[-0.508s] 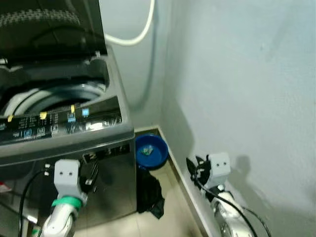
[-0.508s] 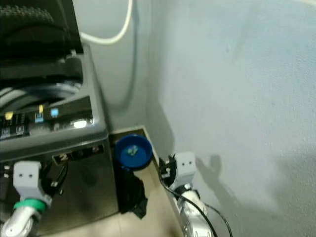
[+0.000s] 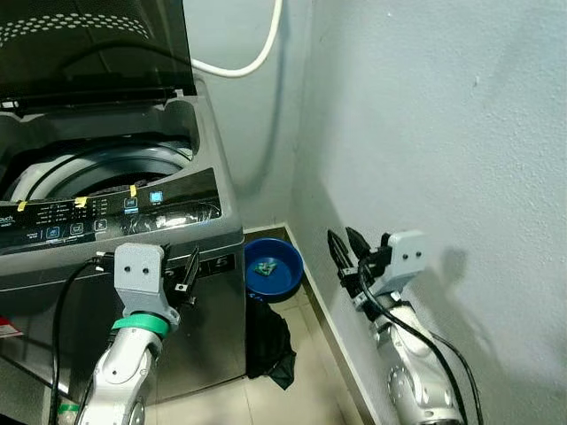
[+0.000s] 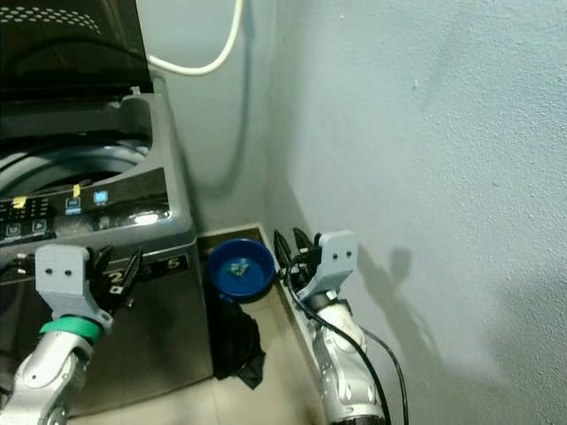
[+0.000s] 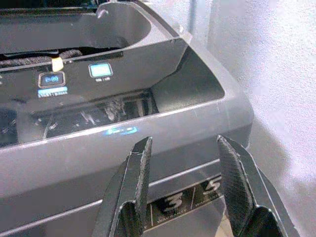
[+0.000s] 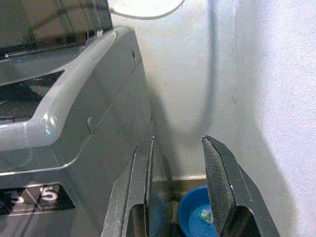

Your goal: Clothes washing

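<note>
Washing machine (image 3: 133,266) stands at your left front, a dark grey top-loader with its lid (image 3: 93,44) raised and the drum (image 3: 97,168) open. Nearest you, your left tool (image 3: 182,276) hangs just in front of the machine's front edge, fingers spread and holding nothing; the left wrist view shows the glossy control panel (image 5: 74,79) and the numerals 3 and 5 on the front strip. Your right tool (image 3: 345,252) is also released, raised beside the pale wall (image 3: 443,133), with little room between arm and wall.

Between machine and wall you have only a narrow strip of tiled floor (image 3: 310,390). In it lies a crumpled black cloth (image 3: 268,345) against the machine's corner, and just beyond it a round blue bowl (image 3: 273,268) with something small and green inside.

Against 0.5 s ago, both tools sit higher, and the picture is sharper.

Farther back, a white hose (image 3: 252,53) curves across the smooth painted corner behind the lid.
</note>
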